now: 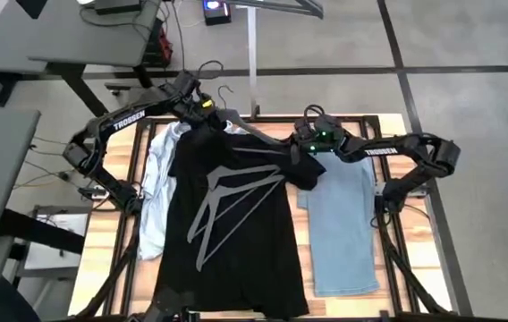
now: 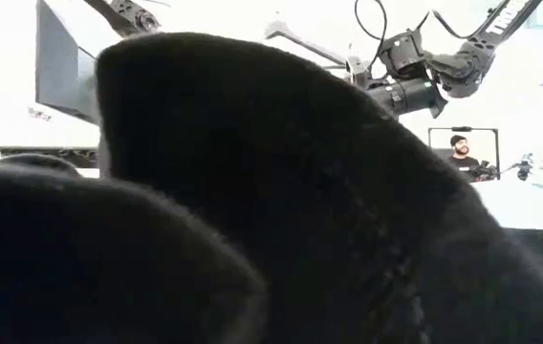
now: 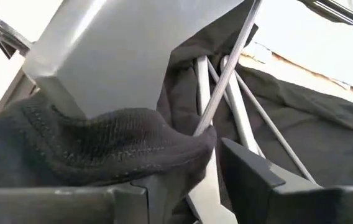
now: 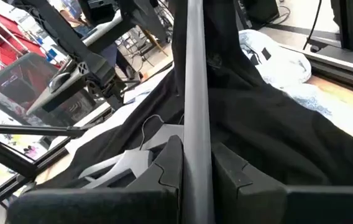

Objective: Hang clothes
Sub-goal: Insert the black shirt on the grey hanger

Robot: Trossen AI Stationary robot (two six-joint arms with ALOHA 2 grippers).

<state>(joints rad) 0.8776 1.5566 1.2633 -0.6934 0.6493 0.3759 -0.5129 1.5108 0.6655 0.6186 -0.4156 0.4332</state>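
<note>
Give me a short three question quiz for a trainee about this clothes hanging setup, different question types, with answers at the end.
1. True or false: the black t-shirt lies between the pale shirt and the jeans on the table.
2. Multiple choice: what does the right tool clamp? A) a jeans leg B) a grey hanger bar C) a shirt collar
3. Fill in: loose grey ______ rest on top of the black t-shirt.

Key
1. True, as the high view shows.
2. B. The right wrist view shows the grey hanger bar held between the fingers. The left tool pinches black fabric beside a hanger.
3. hangers
</note>
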